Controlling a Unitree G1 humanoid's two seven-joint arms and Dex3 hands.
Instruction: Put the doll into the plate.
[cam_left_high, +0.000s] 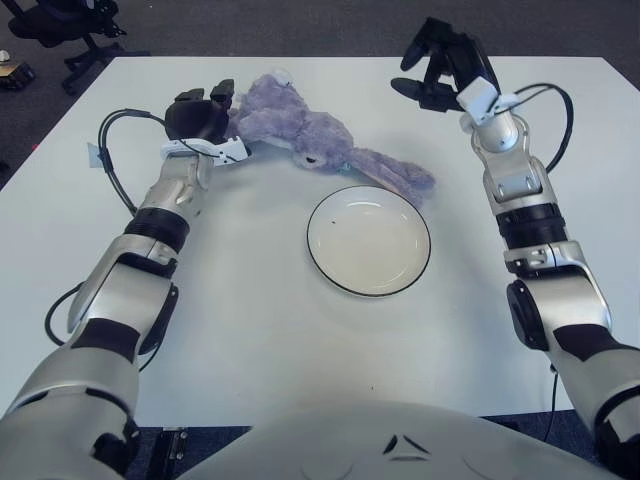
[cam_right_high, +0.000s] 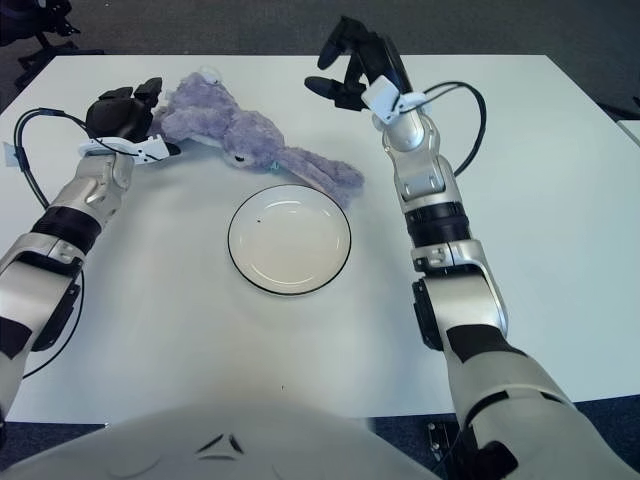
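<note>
Status: task not yet done. The doll (cam_left_high: 310, 135) lies flat on the table (cam_left_high: 250, 330), behind the plate (cam_left_high: 368, 241) and to its left; its trailing limb reaches toward the plate's far rim, just beside it, but no part sits inside. The plate holds nothing.

Left hand (cam_left_high: 200, 115): at the doll's left end, touching the plush. Its fingers are against the fabric, yet you cannot tell from either view whether they actually pinch it or merely press on it. Treat the grasp as unconfirmed.

Right hand (cam_right_high: 355, 65): raised above the table behind and to the right of the doll, well apart from it. Fingers nearly closed, holding nothing.

Remaining, by my reading: you need to secure the doll, lift it clear, carry it toward you and to the right over the plate, then let go. The doll is long and limp; expect it to droop, and part may hang over the rim unless you centre it.
</note>
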